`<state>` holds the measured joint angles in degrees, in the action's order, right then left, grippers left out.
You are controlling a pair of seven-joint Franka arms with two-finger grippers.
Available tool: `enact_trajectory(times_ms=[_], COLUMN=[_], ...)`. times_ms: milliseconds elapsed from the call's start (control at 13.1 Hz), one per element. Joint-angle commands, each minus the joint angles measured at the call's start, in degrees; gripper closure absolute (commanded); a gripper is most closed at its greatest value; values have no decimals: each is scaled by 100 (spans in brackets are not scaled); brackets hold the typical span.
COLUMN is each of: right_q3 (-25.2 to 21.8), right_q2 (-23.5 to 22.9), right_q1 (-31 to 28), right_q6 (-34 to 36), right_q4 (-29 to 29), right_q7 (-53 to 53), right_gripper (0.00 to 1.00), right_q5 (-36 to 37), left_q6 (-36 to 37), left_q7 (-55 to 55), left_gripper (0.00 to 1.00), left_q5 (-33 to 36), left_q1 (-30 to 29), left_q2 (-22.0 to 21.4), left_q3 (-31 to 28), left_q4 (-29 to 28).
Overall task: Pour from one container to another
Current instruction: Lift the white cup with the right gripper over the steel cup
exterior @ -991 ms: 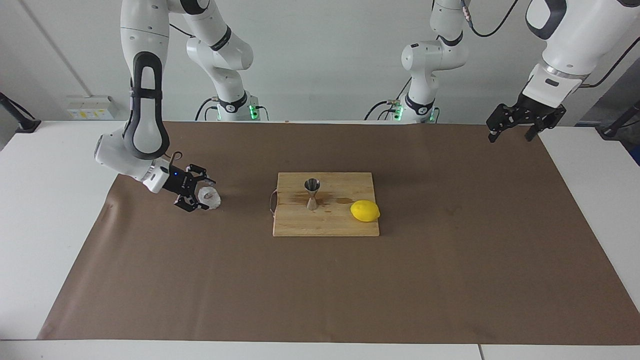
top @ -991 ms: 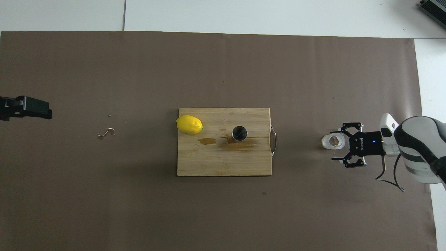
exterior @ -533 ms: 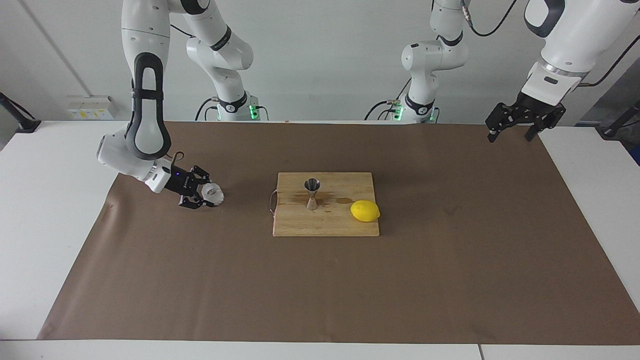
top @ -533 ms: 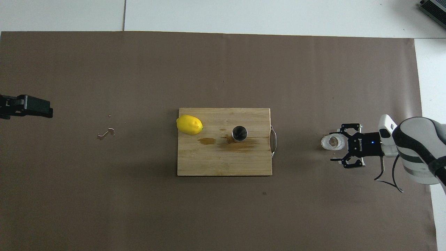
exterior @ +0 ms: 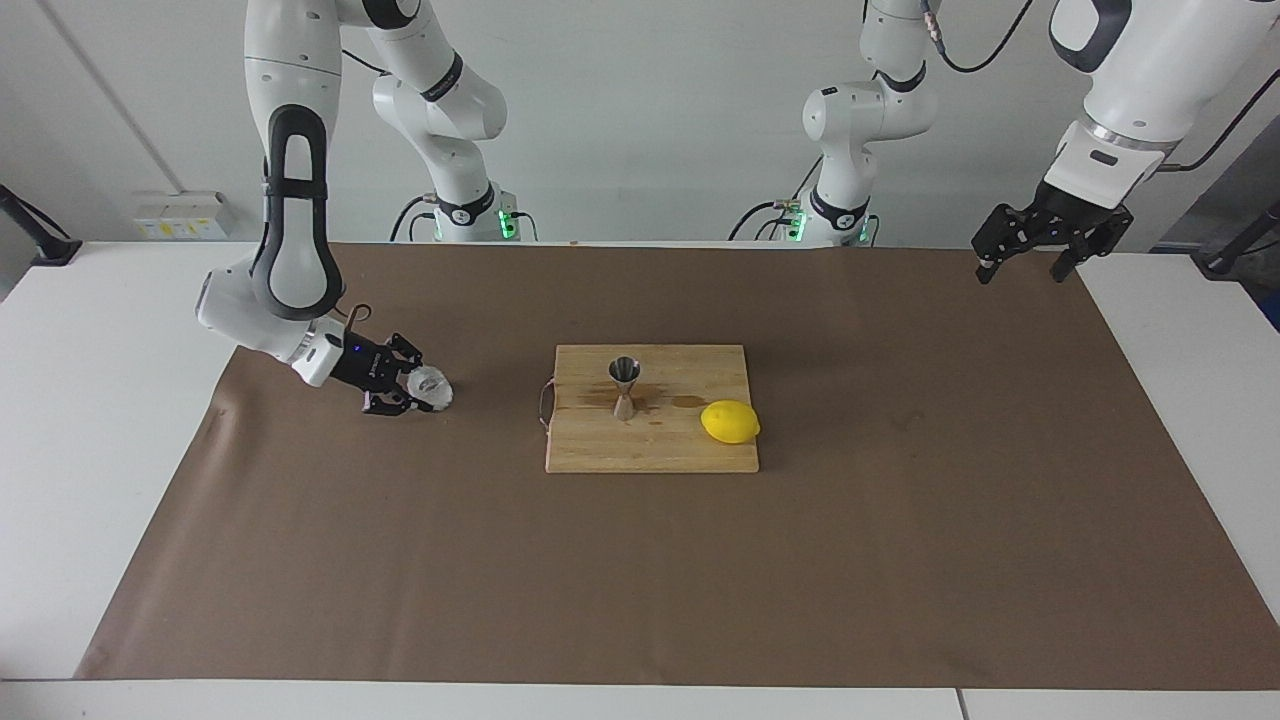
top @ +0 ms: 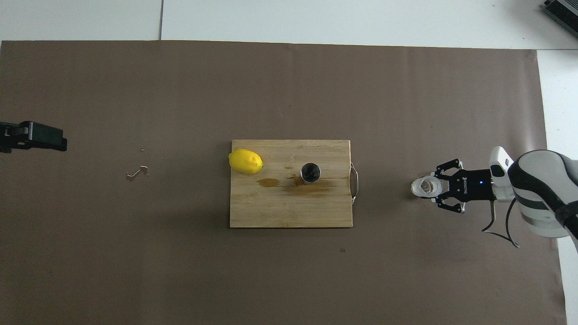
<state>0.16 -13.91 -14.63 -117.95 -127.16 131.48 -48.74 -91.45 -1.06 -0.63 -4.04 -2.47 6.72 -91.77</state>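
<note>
A brown paper sheet (exterior: 640,560) covers our white table. Reading the facing view from its left edge: our right gripper (exterior: 412,392) has just drawn its fingers in around the glass cup (exterior: 431,386) and now clamps it, low over the paper at the right arm's end. We judge the grasp made, the carry and pour still ahead. The steel jigger (exterior: 624,385) stands upright on the wooden board (exterior: 650,445), well apart from the cup, a lemon (exterior: 730,421) beside it. Our left gripper (exterior: 1030,245) waits raised, spread wide.
</note>
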Motion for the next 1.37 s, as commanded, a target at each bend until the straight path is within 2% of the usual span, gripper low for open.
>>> enact_trajectory(times_ms=[0,381,686,991,1296], right_q3=[185,212,221,238,230], right_q2=[248,652,767,750,688], right_q1=[-14,443,882,1497,2226], right_q6=[-105,-272,-298,-509,-1088], right_q4=[-10,95,332,788,974], right_q7=[-33,-762,-1676,-2871,-3952], right_gripper=[100,100,100,100,100], right_q5=[-215,-180,-109,531,927], left_q6=[-57,-48,-31,-57,-66], left_q7=[18,18,10,10,18], left_gripper=[0,0,0,0,0], left_q5=[-78,-87,-87,-192,-210], left_q1=[26,18,35,26,0], left_q2=[-69,-69,-87,-43,-25], left_q3=[-22,-30,-13,-13,-13], left_q4=[-7,-7,2,72,72])
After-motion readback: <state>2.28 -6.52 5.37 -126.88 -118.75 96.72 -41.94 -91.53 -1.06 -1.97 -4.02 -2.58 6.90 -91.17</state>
